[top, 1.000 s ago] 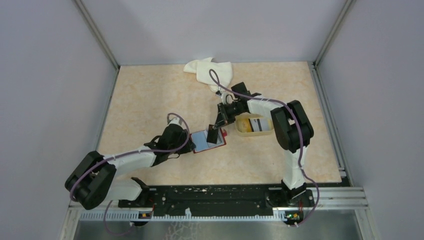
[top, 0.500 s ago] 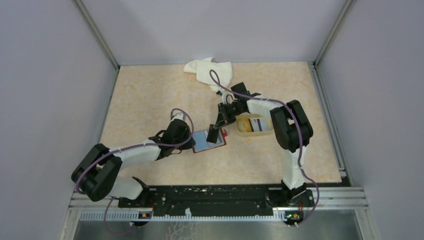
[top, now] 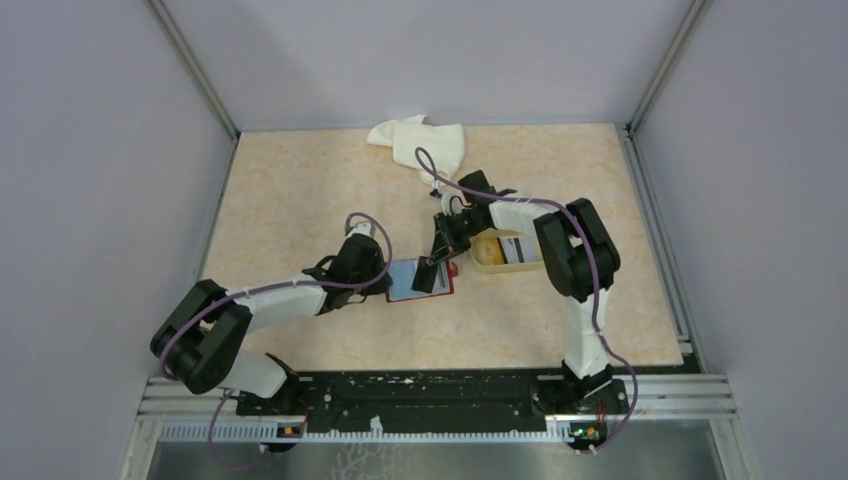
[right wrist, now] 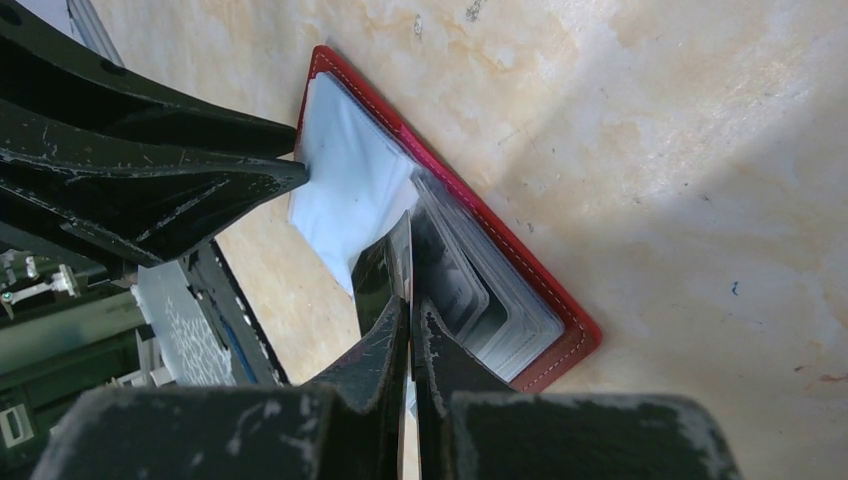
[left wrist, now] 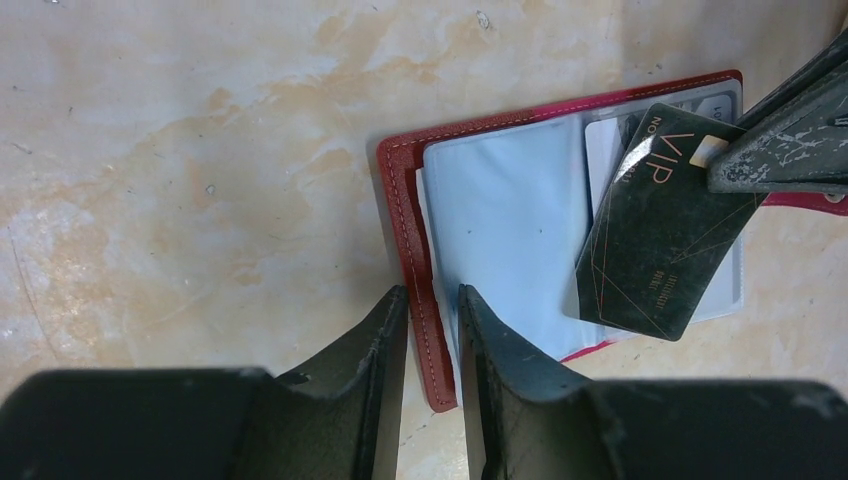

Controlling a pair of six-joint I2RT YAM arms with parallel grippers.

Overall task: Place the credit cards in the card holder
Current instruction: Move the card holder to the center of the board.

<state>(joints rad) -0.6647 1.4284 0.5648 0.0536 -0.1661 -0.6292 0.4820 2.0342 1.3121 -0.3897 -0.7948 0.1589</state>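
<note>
The card holder [top: 405, 283] lies open on the table, dark red with clear sleeves [left wrist: 500, 220]. My left gripper [left wrist: 432, 292] stands over its left edge [left wrist: 405, 200], jaws narrowly open, one finger on each side of the red border. My right gripper [right wrist: 412, 305] is shut on a black VIP credit card [left wrist: 655, 250], holding it tilted with its lower end over the sleeves on the holder's right half [right wrist: 560, 330]. Other cards sit in those right-hand sleeves. In the top view the right gripper [top: 437, 258] is just above the holder's right side.
A beige tray [top: 490, 262] holding another card [top: 515, 248] stands right of the holder, under the right arm. A white cloth [top: 420, 142] lies at the back edge of the table. Grey walls and metal posts enclose the table.
My left arm has reached a little further right toward the holder's left edge and its jaws have narrowed. The right gripper with the black card has shifted slightly down and left over the holder.
</note>
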